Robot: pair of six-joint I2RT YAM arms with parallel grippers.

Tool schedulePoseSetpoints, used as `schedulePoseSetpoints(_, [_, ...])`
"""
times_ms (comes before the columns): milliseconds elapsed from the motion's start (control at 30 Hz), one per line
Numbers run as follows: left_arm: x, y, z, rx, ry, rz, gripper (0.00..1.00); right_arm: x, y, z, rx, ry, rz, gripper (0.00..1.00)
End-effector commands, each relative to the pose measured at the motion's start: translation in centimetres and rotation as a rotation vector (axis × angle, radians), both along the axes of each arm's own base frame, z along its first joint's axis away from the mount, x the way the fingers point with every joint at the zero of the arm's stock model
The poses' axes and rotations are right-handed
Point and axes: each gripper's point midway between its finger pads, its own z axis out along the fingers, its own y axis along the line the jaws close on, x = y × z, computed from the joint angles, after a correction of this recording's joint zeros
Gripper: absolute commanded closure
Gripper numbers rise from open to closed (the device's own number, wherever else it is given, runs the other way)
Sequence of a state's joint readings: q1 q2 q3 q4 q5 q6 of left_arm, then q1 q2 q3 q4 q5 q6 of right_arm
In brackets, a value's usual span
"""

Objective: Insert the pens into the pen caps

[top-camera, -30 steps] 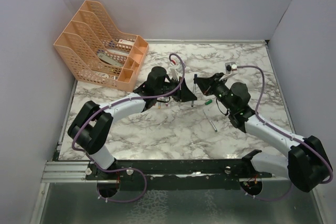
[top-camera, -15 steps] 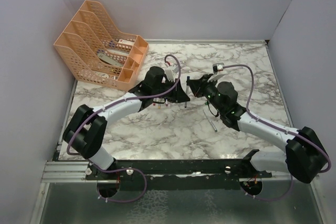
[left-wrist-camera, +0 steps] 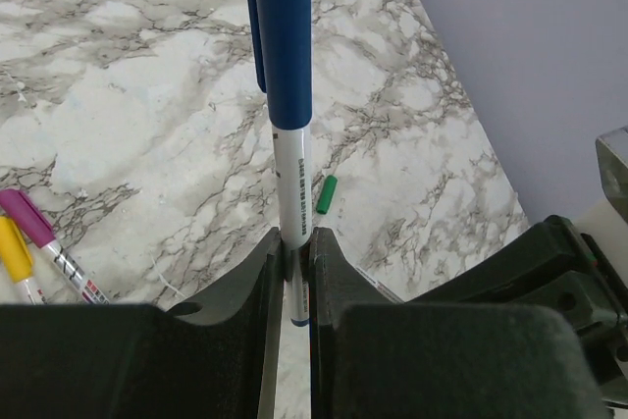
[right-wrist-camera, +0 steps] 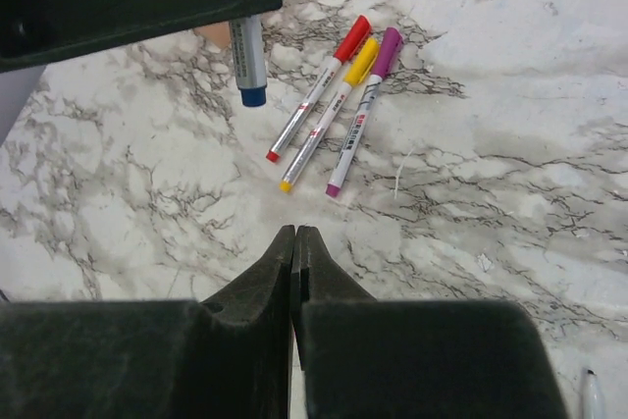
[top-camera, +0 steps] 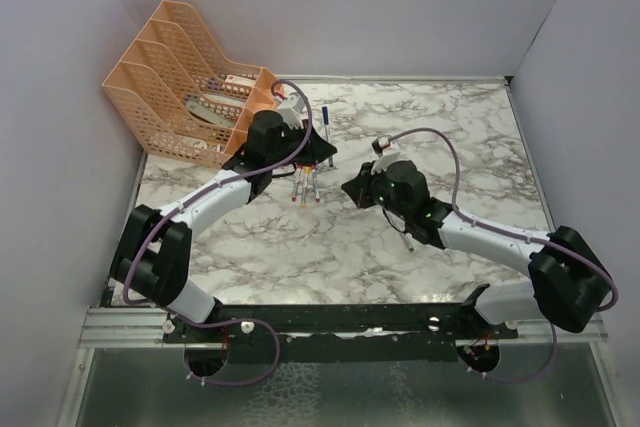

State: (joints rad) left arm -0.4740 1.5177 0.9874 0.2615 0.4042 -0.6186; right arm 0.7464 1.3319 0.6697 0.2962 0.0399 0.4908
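Observation:
My left gripper [top-camera: 318, 150] is shut on a pen with a blue cap [left-wrist-camera: 283, 36] on it, and the pen sticks out beyond the fingertips [left-wrist-camera: 294, 242] above the table; it also shows in the top view [top-camera: 325, 123]. Three capped pens, red [right-wrist-camera: 316, 91], yellow [right-wrist-camera: 329, 113] and purple [right-wrist-camera: 363, 107], lie side by side below it [top-camera: 305, 185]. A loose green cap [left-wrist-camera: 326, 193] lies on the marble. My right gripper [right-wrist-camera: 295, 233] is shut and empty, just right of the three pens [top-camera: 352, 187]. An uncapped pen [top-camera: 404, 238] lies by my right arm.
Orange mesh file trays [top-camera: 190, 87] stand at the back left, close behind my left gripper. The table is white marble with grey walls on three sides. My right arm lies across the table's middle.
The two grippers were together at the table's middle and have separated. My left gripper has carried the blue-capped pen back and left. My right gripper has swung left toward the three capped pens.

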Motion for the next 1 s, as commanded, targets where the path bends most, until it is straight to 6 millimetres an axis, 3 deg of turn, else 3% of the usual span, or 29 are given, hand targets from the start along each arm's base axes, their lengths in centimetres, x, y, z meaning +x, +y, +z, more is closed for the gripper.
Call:
schedulePoseSetpoints(0, [0.3,0.4,-0.3,0.058,-0.002,0.021,1.00,1.5,0.4,2.6,-0.030,-0.061,-0.013,0.99])
schedulePoseSetpoints(267, [-0.9,4.7,-7.3,0.376,0.181,0.099,1.00,4.3,-3.6,4.3,-0.172,-0.069,-0.261,0.99])
schedulePoseSetpoints(667, [-0.9,12.0,-13.2,0.635,0.367,0.195,1.00,4.6,-9.1,3.6,-0.350,-0.003,-0.510,0.99])
schedulePoseSetpoints(967, [-1.0,13.2,-17.0,0.710,0.449,0.172,1.00,4.5,-11.7,2.1,-0.387,0.090,-0.585,0.98])
